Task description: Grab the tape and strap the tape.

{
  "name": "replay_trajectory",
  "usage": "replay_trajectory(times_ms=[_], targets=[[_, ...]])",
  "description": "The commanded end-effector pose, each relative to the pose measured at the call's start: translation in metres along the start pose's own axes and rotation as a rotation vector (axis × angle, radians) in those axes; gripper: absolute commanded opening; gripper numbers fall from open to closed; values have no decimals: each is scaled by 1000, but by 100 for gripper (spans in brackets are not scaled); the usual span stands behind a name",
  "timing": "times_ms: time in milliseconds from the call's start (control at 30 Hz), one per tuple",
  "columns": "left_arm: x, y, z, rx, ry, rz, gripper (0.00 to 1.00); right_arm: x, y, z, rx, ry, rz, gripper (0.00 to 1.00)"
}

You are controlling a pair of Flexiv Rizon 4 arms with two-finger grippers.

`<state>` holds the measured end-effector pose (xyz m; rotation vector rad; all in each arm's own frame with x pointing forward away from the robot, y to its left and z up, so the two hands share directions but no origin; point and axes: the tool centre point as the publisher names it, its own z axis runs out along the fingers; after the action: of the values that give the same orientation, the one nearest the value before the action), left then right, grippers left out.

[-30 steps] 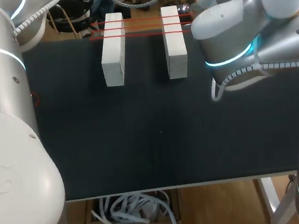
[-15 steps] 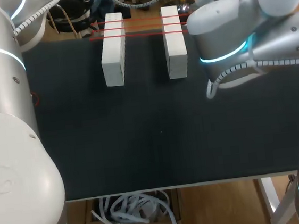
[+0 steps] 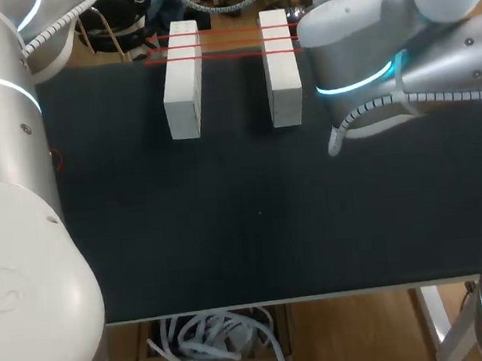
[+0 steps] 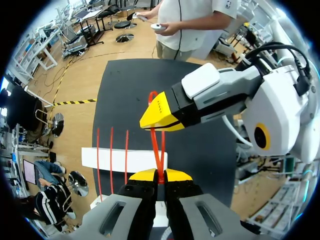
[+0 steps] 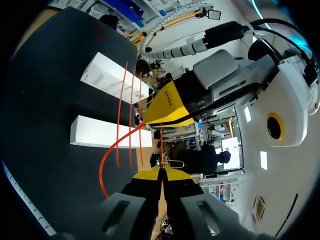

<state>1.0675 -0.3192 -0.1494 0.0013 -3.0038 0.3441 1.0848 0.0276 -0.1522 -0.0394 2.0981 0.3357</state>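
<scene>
At the left gripper (image 4: pixel 159 176), the tips are pressed together on a red tape (image 4: pixel 155 147) strand. Right gripper (image 5: pixel 161 174): likewise closed tight, with a thin strand of tape pinched between its tips. I note the two grippers face each other closely without touching, and tape runs between them. Beyond, further strands cross the far ends of two white blocks (image 3: pixel 182 79) on the black table (image 3: pixel 229 233). A slack loop curves out beside one block.
</scene>
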Motion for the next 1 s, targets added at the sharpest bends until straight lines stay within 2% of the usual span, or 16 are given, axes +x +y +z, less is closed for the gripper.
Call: replay_trajectory(times_ms=[33,1000], targets=[[-1,-1,-1,-5,4,-1,0,-2,-2,-2,7,9,-2,0],[-1,-1,-1,-5,4,-1,0,4,6,0,-8,30,6,0]])
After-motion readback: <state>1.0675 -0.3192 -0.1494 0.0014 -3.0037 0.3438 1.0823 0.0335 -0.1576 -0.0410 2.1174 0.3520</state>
